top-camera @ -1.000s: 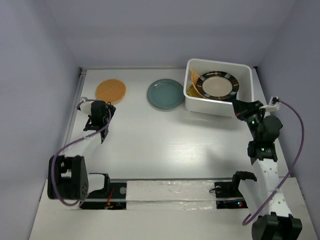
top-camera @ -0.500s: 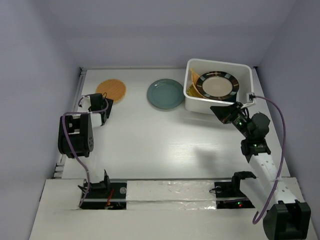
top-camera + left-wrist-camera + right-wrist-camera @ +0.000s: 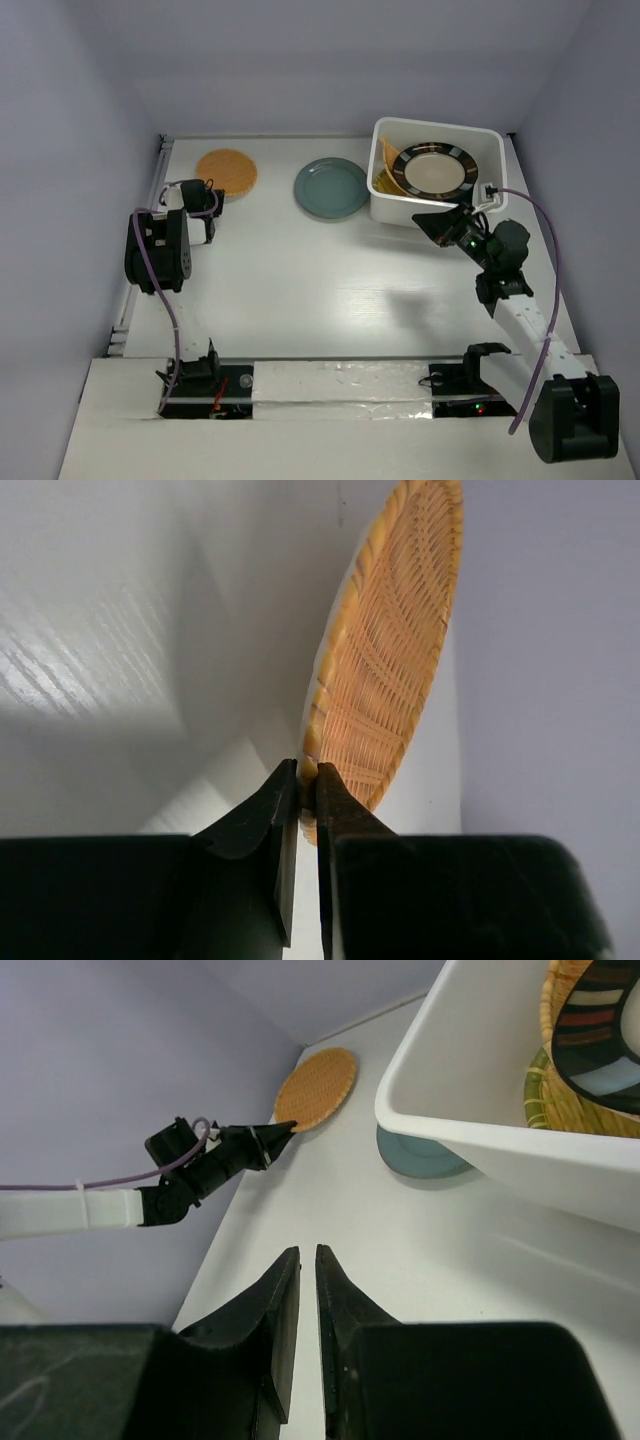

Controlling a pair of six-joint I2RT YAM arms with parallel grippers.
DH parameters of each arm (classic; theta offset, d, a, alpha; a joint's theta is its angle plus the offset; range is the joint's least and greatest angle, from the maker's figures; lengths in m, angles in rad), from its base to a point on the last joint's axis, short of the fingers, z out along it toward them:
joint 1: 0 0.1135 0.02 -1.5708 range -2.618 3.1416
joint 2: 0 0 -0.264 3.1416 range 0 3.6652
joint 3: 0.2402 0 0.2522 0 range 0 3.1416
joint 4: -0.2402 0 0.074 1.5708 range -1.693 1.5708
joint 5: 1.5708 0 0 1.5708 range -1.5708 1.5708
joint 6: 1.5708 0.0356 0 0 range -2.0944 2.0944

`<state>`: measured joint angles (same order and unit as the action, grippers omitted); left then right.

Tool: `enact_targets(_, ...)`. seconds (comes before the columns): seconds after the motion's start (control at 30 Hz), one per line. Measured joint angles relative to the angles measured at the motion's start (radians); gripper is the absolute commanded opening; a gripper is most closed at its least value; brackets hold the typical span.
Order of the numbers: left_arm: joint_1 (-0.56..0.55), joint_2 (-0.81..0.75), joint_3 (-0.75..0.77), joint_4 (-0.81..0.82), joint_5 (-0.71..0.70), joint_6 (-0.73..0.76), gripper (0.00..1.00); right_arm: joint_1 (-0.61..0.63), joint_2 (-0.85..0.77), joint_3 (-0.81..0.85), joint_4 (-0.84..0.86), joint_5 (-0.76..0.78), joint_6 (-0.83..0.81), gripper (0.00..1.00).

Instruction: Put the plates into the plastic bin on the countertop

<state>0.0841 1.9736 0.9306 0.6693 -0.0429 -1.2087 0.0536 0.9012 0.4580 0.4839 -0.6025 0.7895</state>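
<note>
Bin (image 3: 420,213) held black-rimmed cream plate (image 3: 435,170) over yellow dishes (image 3: 385,166). Left gripper (image 3: 308,773) clamped orange plate (image 3: 388,670) by rim; right gripper (image 3: 308,1256) closed, empty.

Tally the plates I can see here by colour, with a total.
Orange woven round plate: 1
Grey-teal round plate: 1
Black-rimmed cream round plate: 1
Yellow dishes half hidden beneath it: at least 1
Total: at least 4

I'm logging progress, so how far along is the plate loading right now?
Done: the black-rimmed plate and yellow dishes sit in the bin. In hand: the left tool pinches the orange plate by its rim. Left: that plate and the grey-teal plate on the countertop.
</note>
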Motion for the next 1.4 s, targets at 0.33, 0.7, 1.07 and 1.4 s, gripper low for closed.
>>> enact_targets(0.33, 0.01, -0.369, -0.379, 0.113, 0.035, -0.004, 0.0, 0.272, -0.003, 0.078, -0.068, 0.047, -0.072, 0.75)
enact_targets(0.7, -0.075, -1.212, -0.686, 0.045, 0.229, 0.032, 0.0, 0.561, 0.131, 0.22, -0.076, 0.214, -0.084, 1.0)
enact_targets(1.07, -0.108, -1.601, -0.702, -0.307, 0.479, 0.093, 0.0, 0.648, 0.271, 0.288, -0.083, 0.338, -0.056, 1.0)
enact_targets(1.4, -0.168, -1.555, -0.717, -0.29, 0.676, 0.085, 0.0, 0.668, 0.399, 0.329, -0.071, 0.379, -0.042, 0.47)
